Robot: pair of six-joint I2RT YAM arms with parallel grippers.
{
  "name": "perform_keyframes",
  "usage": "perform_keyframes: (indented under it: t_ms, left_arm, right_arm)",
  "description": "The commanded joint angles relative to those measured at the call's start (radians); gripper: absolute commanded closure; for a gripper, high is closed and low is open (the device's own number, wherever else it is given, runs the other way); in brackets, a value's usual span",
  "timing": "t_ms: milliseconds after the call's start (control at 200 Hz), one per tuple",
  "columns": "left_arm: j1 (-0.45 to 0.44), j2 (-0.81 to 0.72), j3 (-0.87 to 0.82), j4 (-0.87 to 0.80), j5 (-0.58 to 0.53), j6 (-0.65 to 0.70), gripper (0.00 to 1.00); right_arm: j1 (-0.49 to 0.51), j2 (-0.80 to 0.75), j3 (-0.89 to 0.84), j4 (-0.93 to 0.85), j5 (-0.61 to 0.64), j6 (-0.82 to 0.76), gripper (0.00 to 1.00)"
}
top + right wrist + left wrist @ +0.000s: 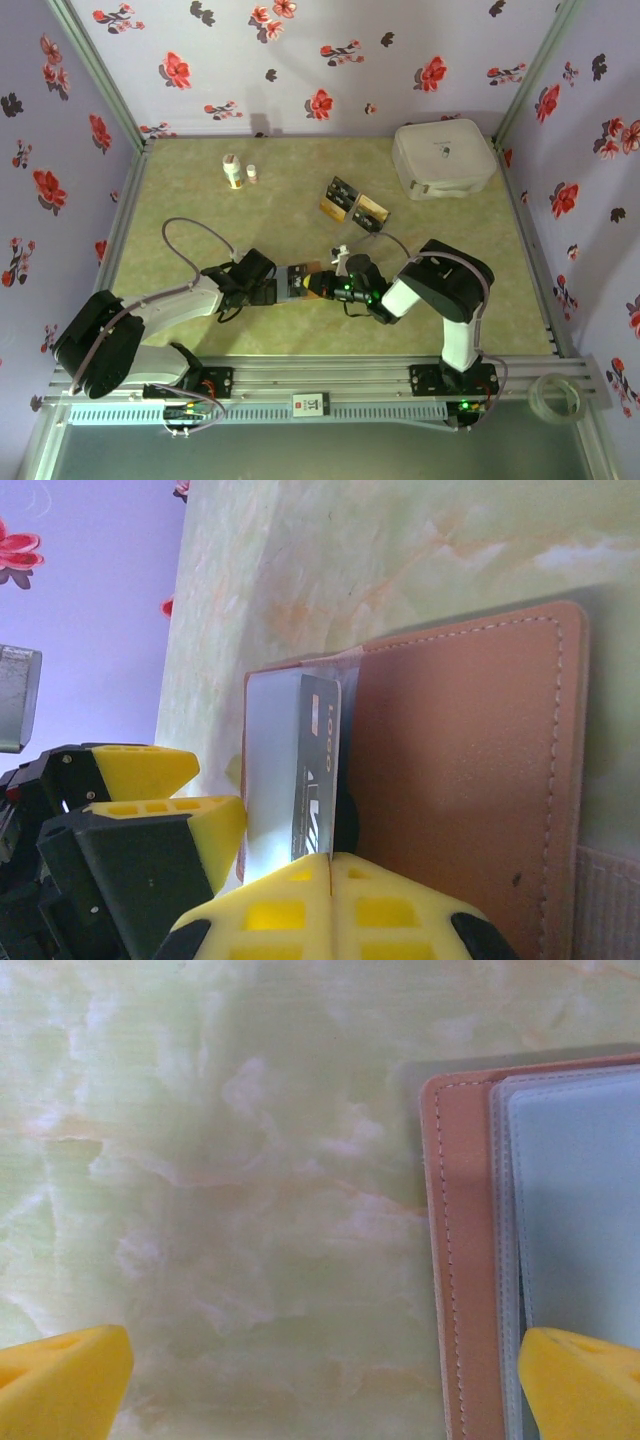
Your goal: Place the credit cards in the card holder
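Two small bottles [232, 172] stand at the back left. The left gripper [320, 1390] is spread wide, one yellow fingertip [578, 1385] over the edge of the open card holder [300, 283], which lies mid-table between the arms. The right gripper [330, 865] pinches a black card [318, 770] at the holder's clear pocket. Loose credit cards [352, 205] lie behind it, and a white case [443, 158] sits at the back right.

The top external camera looked steeply down from high at the near edge, taking in the whole table [200, 210] and its flowered walls [330, 60]. The left wrist camera faced straight down, very near the surface. The right wrist camera looked low across it, and all three views shared the card holder [460, 1260].
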Motion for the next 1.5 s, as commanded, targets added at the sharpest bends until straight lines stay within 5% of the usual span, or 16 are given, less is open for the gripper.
perform_keyframes:
  t_ms: [0,1350,1490]
  left_arm:
    - [0.007,0.001,-0.008,-0.022,-0.03,-0.008,0.0]
    - [0.006,0.009,-0.011,-0.015,-0.028,-0.009,0.0]
    - [0.007,0.009,-0.01,-0.014,-0.028,-0.009,0.0]
  right_arm:
    - [0.005,0.024,-0.003,-0.013,-0.022,0.014,1.0]
    - [-0.03,0.079,0.077,-0.139,-0.128,0.002,1.0]
    - [-0.031,0.083,0.086,-0.152,-0.132,0.003,0.94]
